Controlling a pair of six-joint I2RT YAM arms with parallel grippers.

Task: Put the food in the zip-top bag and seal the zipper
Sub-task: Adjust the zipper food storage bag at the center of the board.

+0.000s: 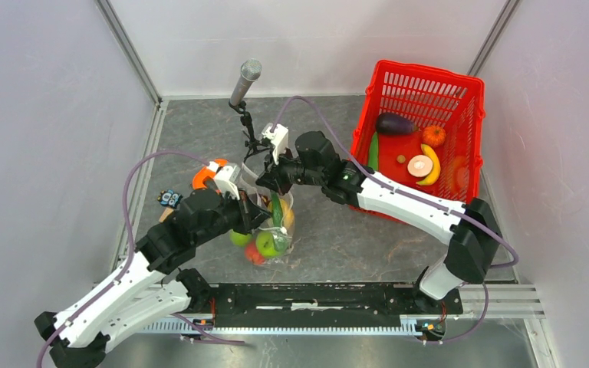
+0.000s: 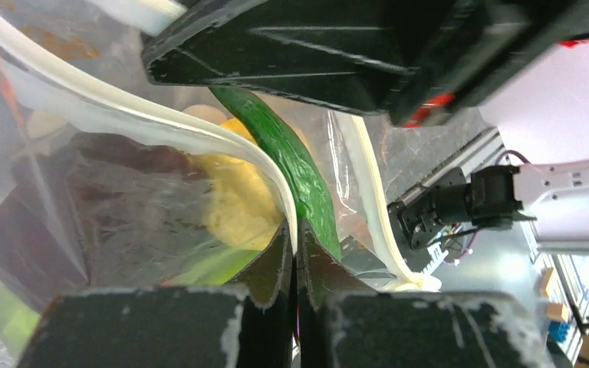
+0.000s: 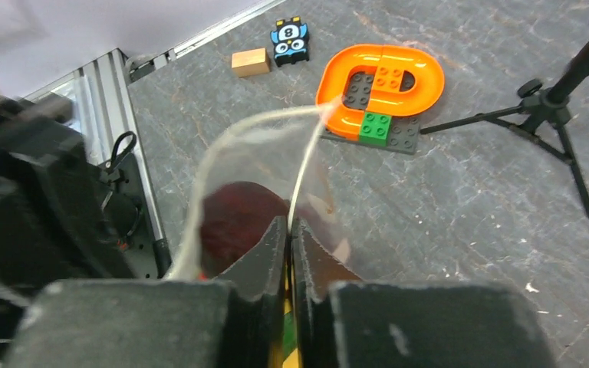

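Note:
The zip-top bag [image 1: 287,201] stands open-mouthed at the table's middle, holding a green round fruit [image 1: 268,244], red pieces [image 1: 254,254], a yellow lemon [image 2: 234,195], a long green vegetable [image 2: 295,165] and a dark red-purple piece [image 2: 34,245]. My left gripper [image 1: 258,218] is shut on the near side of the zipper [image 2: 161,126], pinching the strip [image 2: 295,244]. My right gripper [image 1: 265,184] is shut on the far side of the zipper [image 3: 307,146], pinching it [image 3: 289,224]. The two zipper strips bow apart between the grippers.
A red mesh basket [image 1: 460,100] at the back right holds an eggplant, orange, banana and other toy pieces. A microphone on a small tripod [image 1: 245,84] stands just behind the bag. An orange ring [image 3: 380,88], a blue toy [image 3: 290,38] and a wooden block [image 3: 249,61] lie at the left.

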